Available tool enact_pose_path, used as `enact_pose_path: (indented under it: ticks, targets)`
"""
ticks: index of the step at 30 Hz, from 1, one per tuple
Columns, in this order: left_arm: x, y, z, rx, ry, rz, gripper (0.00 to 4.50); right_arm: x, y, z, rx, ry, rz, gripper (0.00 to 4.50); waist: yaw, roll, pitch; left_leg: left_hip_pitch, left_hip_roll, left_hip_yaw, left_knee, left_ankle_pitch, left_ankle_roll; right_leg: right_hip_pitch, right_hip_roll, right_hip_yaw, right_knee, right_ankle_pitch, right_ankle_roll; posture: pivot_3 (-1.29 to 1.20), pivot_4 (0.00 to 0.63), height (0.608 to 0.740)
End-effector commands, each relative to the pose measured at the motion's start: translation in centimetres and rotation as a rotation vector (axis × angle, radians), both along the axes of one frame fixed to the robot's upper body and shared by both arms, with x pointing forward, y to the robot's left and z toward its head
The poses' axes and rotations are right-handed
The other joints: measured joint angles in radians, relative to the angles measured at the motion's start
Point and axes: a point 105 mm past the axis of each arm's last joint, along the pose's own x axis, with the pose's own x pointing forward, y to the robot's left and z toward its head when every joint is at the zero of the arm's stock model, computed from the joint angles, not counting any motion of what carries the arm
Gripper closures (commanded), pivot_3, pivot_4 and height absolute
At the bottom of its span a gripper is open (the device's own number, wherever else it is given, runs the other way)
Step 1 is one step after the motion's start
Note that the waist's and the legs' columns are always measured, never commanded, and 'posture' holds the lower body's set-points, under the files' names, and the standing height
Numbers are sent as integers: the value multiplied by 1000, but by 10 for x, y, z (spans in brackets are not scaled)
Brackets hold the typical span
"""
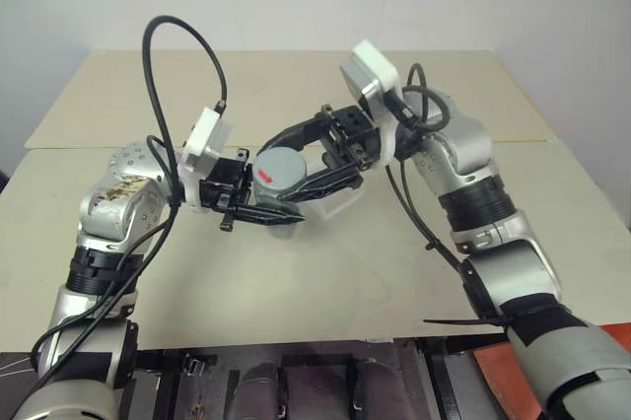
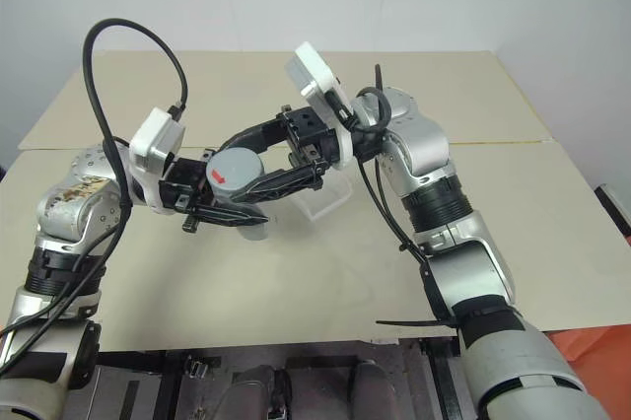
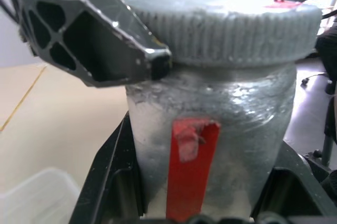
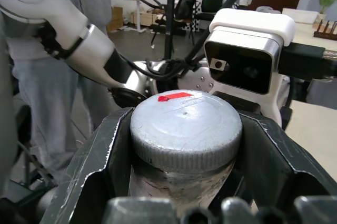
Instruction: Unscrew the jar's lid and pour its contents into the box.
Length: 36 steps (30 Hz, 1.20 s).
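1. Jar (image 1: 276, 190) sits upright in mid-air above the counter (image 1: 296, 272), with the box (image 1: 335, 205) just behind and below it on the counter top.
2. Left gripper (image 1: 258, 211) is clenched on the jar's body, one finger on each side of the red-marked label, as the left wrist view shows; the lid (image 1: 283, 165) stands clear above those fingers.
3. Right gripper (image 1: 317, 156) reaches over from the box side and straddles the lid. In the right wrist view its two fingers flank the ribbed rim closely, but whether they press it or merely stand beside it I cannot tell.
4. Lid is still seated fully on the jar; the red mark (image 4: 174, 97) at its edge faces away from the right wrist camera. The unscrewing looks under way rather than finished, and no pouring has begun.
5. Handling, as a judgement: the jar appears small, light and rigid, with a smooth, silvery wall that could slip or spin under torque. A firm hold low on the body, as the left gripper has, seems right.
6. The lid's ribbed rim is the place to take hold; the ridges should give the black fingers bite. Its flat top offers nothing to grip.
7. Contents are hidden behind the frosted wall, so their amount cannot be read. Loose small pieces would spill readily once the lid is off, so the jar should stay upright until it is over the box.
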Motion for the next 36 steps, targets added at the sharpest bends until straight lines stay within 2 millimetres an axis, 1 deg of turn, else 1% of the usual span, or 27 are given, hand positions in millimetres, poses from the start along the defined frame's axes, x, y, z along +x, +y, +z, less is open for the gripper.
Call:
enact_pose_path:
  ticks: [1,2,3,5,7,9,11,16,20,24,27,32,36]
  targets:
    - [2,3,8,-58,-34,46,2559,3,-20,9,73,-54,-160,468,6,0,0,0,0,0,0,0,0,0,0,-1,0,0,0,0,150,740]
    - [4,5,6,-64,-23,75,2559,2,-26,8,83,-58,-201,181,7,0,0,0,0,0,0,0,0,1,-1,-1,-1,0,0,0,150,740]
    - [5,8,3,-65,-16,99,2559,2,-31,8,90,-71,-268,20,9,0,0,0,0,0,0,0,0,0,-1,-1,-1,0,0,0,150,740]
    - [9,13,-3,-71,6,141,2559,1,-40,9,114,-80,-404,20,8,0,0,-1,0,0,0,0,0,0,-2,-1,0,0,0,0,150,740]
    - [13,16,-6,-79,21,178,2559,-9,-47,13,151,-58,-462,20,7,0,0,-1,0,0,0,0,0,-1,-1,-1,1,0,0,0,150,740]
    - [17,17,-9,-85,30,201,2559,-17,-48,14,169,-44,-511,20,2,0,0,-1,0,0,0,1,-1,-1,-1,-1,1,0,0,0,150,740]
    - [20,16,-9,-92,36,207,2559,-23,-42,15,178,-33,-554,20,-3,0,0,1,0,0,0,1,-1,-1,-1,-1,-1,0,0,0,150,740]
    - [23,9,-9,-95,36,187,2559,-27,-19,13,161,-18,-603,20,-4,0,0,2,0,0,0,0,0,-1,-1,0,-1,0,-1,0,150,740]
    - [21,5,-8,-99,32,164,2559,-18,-5,3,133,-37,-645,20,-3,0,0,1,0,0,0,0,0,-1,0,0,-1,0,-1,0,150,740]
    - [19,4,-8,-98,32,158,2559,-3,5,0,131,-15,-696,20,-3,0,0,0,0,0,0,0,0,-1,-1,0,0,0,0,0,150,740]
    - [18,3,-8,-94,28,153,2559,2,9,-1,135,15,-710,20,-2,0,0,0,0,0,0,0,0,-1,0,-1,0,0,0,0,150,740]
    - [18,5,-8,-89,24,152,2559,4,11,1,150,33,-703,20,-3,0,0,0,0,0,0,0,0,-1,0,-1,0,0,0,0,150,740]
    - [17,8,-9,-84,19,156,2559,8,3,5,167,47,-717,20,-3,0,0,0,0,0,0,0,0,-1,0,-1,0,0,0,0,150,740]
